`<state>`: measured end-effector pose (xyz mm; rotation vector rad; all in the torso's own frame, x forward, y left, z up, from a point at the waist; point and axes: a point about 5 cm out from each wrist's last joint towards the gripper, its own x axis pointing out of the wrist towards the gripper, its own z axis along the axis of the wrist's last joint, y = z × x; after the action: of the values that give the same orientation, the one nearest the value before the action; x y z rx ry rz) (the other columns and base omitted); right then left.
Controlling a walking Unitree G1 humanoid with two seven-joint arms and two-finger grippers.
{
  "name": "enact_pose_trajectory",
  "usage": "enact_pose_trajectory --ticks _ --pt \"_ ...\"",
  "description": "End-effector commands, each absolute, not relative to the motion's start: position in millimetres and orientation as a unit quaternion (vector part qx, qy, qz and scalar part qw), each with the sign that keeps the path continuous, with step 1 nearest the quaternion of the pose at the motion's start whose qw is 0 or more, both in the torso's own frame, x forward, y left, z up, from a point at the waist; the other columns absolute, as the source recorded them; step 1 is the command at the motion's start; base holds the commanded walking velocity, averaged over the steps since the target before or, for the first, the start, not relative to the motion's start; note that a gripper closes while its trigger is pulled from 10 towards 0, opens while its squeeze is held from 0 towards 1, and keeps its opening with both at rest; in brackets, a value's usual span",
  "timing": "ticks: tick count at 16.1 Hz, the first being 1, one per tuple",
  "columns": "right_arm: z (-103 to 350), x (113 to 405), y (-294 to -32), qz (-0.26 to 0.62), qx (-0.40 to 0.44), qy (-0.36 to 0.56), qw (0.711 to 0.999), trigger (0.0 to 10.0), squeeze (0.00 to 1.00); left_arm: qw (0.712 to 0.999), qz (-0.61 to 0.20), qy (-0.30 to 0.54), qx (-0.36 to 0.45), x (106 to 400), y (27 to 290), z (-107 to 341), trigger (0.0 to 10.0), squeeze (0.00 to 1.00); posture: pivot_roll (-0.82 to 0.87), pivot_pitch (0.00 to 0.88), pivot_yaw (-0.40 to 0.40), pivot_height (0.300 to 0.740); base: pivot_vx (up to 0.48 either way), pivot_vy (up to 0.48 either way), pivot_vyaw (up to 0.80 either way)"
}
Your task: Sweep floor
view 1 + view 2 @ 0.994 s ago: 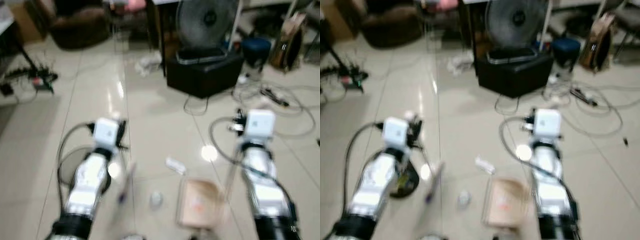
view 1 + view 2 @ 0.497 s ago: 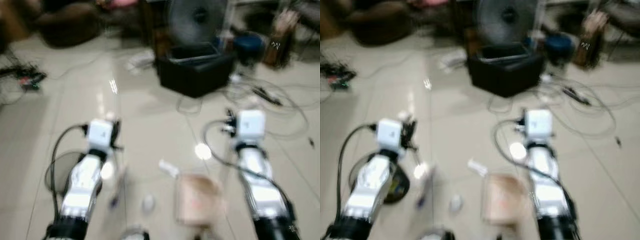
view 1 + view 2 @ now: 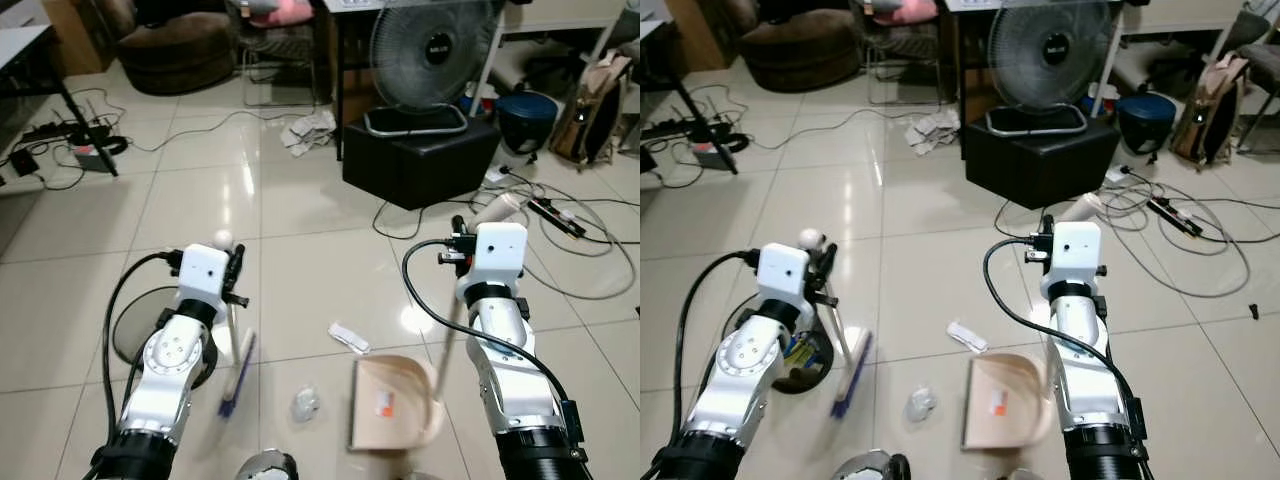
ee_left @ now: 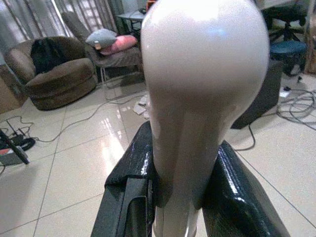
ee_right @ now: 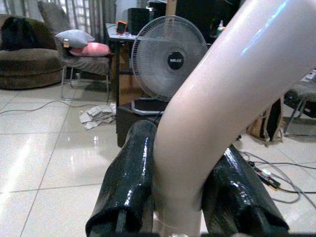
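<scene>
Left gripper (image 4: 182, 197) clamped on broom (image 3: 236, 365) handle, right gripper (image 5: 182, 207) clamped on dustpan (image 3: 392, 402) handle; pan mouth faces 9 o'clock, so I'd keep its lip flat and drag bristles toward 3 o'clock, pushing wad (image 3: 305, 404) and wrapper (image 3: 349, 338) in.

Glossy tiled floor (image 3: 300, 250); fan (image 3: 430, 50) on black box (image 3: 420, 165); brown armchair (image 3: 185, 50).

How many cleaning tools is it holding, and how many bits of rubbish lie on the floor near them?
Cleaning tools: 2, a blue-bristled broom and a beige plastic dustpan.
Rubbish bits: 2, a white wrapper and a crumpled clear wad.
Total: 4.
</scene>
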<state>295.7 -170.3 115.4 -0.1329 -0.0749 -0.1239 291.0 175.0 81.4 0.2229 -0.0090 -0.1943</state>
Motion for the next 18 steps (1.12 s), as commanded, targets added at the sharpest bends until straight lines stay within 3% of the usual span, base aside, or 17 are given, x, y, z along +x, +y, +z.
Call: enact_pose_trajectory --ticks 1,4,10,18 --pt "126 301 -172 -0.074 -0.055 -0.067 0.993 10.0 0.00 0.986 -0.111 -0.020 0.127 299 172 89 10.0 0.00 0.03 0.066 0.071 0.740 0.000 0.000 0.00" --pt "121 308 -178 -0.089 -0.081 -0.076 0.990 10.0 0.00 0.979 -0.148 -0.017 0.140 303 164 85 10.0 0.00 0.02 0.088 0.092 0.740 0.000 0.000 0.00" --pt "106 327 -177 -0.083 -0.120 -0.068 0.987 10.0 0.00 0.986 -0.116 0.001 0.123 312 168 75 10.0 0.00 0.03 0.127 0.079 0.740 0.000 0.000 0.00" --pt "92 336 -137 -0.028 -0.115 -0.070 0.990 10.0 0.00 0.983 -0.139 0.013 0.119 320 153 73 10.0 0.00 0.08 0.183 0.109 0.740 0.000 0.000 0.00"
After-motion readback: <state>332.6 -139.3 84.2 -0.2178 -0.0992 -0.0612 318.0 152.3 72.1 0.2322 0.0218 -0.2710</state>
